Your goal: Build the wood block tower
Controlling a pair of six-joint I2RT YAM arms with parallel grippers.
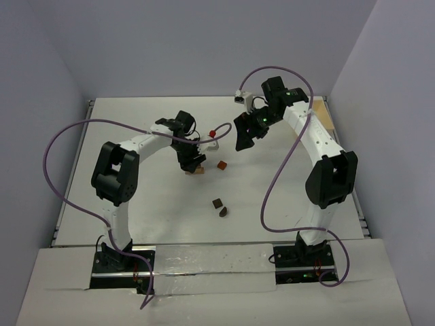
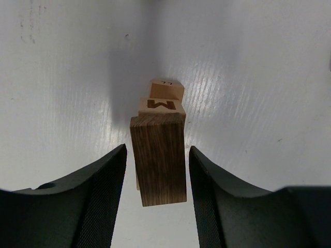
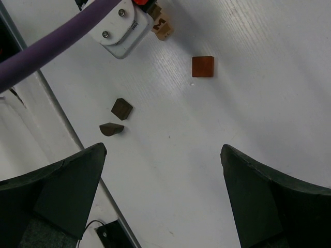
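**Clerk:** Entry one, left jaws. What are they attending?

**Keeper:** A dark brown oblong wooden block point(image 2: 158, 160) is sitting squarely between them. It appears to be resting on a light tan wooden block lettered M point(image 2: 161, 105) just past their tips. A second light tan wooden block point(image 2: 167, 88) is lying beyond that one. Together these are making up the wood block tower point(image 2: 155, 129).

**Clerk:** Reason for the arrangement?

**Keeper:** As I judge it, the flat tan pieces are serving as the base and the dark one is going on as the next course. The jaws are flanking it so it sits square.

**Clerk:** Opening?

**Keeper:** Partly spread, barely wider than the dark block. A thin strip of white desk point(image 2: 258, 77) is showing on each side. I cannot tell whether they are pinching it or standing just clear.

**Clerk:** Entry two, right jaws?

**Keeper:** Spread wide, gripping and touching nothing, hanging high over the desk. Well ahead of them a reddish-brown square wooden block point(image 3: 202, 66) is lying alone. Ahead and to their left, a small dark brown wooden cube point(image 3: 121, 108) is lying just beside a dark brown half-round wooden piece point(image 3: 111, 128). These look like loose stock waiting for collection.
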